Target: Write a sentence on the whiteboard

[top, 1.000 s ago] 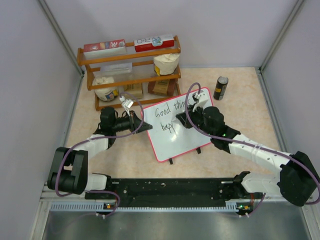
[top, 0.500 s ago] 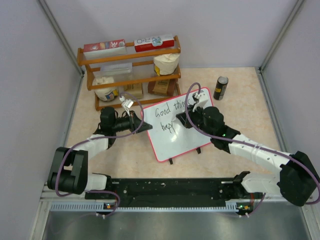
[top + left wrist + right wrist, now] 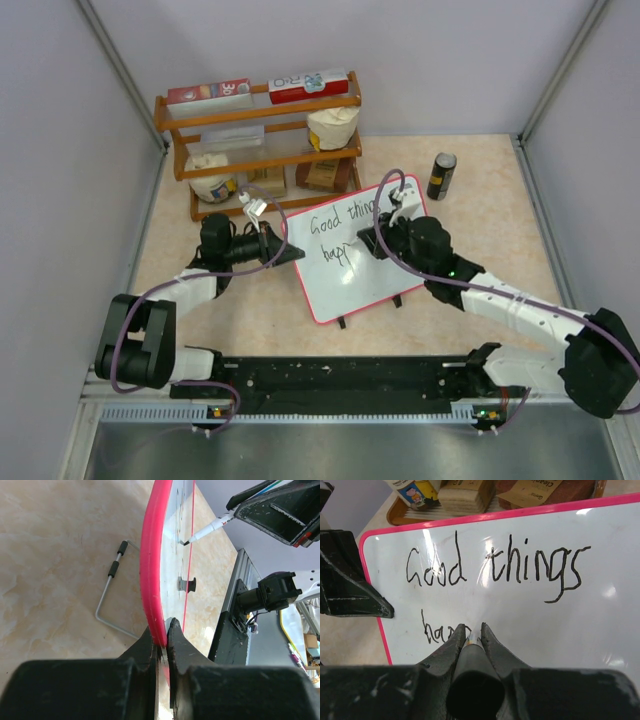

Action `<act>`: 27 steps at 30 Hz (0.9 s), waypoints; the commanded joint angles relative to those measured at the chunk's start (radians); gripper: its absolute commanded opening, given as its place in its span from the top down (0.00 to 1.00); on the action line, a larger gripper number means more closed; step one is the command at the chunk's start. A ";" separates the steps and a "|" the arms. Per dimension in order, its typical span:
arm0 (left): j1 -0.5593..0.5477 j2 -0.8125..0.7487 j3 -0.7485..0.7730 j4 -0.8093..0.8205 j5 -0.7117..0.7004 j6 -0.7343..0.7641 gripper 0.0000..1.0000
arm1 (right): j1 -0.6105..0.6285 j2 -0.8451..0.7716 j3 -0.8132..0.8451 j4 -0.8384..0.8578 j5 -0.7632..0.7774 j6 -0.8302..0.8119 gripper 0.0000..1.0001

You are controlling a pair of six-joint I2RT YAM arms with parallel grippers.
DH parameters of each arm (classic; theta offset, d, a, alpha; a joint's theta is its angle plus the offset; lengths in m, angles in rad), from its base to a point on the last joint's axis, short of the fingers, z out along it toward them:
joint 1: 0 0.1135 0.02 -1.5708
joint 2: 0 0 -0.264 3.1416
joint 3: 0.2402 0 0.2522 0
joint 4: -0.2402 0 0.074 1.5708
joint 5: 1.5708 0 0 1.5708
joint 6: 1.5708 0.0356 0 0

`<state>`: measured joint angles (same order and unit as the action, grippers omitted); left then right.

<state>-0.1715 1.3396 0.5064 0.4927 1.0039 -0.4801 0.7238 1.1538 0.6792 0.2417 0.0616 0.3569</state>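
whiteboard (image 3: 368, 278): propped mid-table, before shelf (image 3: 260, 120) | left gripper (image 3: 161, 630): clamped tight on its left edge | right gripper (image 3: 470, 629): closed on marker (image 3: 207, 529), nudged right along line two | sentence (image 3: 495, 567): "Good things hap", unfinished, more letters due

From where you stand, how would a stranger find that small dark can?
Start at the wooden rack at the back of the table. Right of it, past the pink-framed whiteboard's top corner, a can stands upright alone. It is the only dark cylinder, and sits on the table, not a shelf.
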 commanded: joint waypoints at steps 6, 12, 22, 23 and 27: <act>-0.034 0.024 -0.051 -0.094 -0.018 0.238 1.00 | -0.014 -0.029 -0.040 -0.038 0.027 -0.039 1.00; -0.034 0.026 -0.051 -0.095 -0.018 0.238 1.00 | -0.015 -0.026 -0.061 -0.010 -0.015 -0.033 1.00; -0.034 0.027 -0.049 -0.095 -0.018 0.238 1.00 | -0.014 0.003 -0.055 0.050 -0.083 0.023 1.00; -0.034 0.027 -0.049 -0.095 -0.018 0.238 1.00 | -0.014 0.004 -0.052 0.057 -0.088 0.034 1.00; -0.034 0.026 -0.049 -0.095 -0.018 0.238 1.00 | -0.015 -0.019 -0.043 0.074 -0.112 0.080 1.00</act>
<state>-0.1711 1.3396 0.5064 0.4931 1.0042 -0.4801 0.7231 1.1454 0.6281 0.2695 -0.0261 0.3912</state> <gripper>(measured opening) 0.070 0.120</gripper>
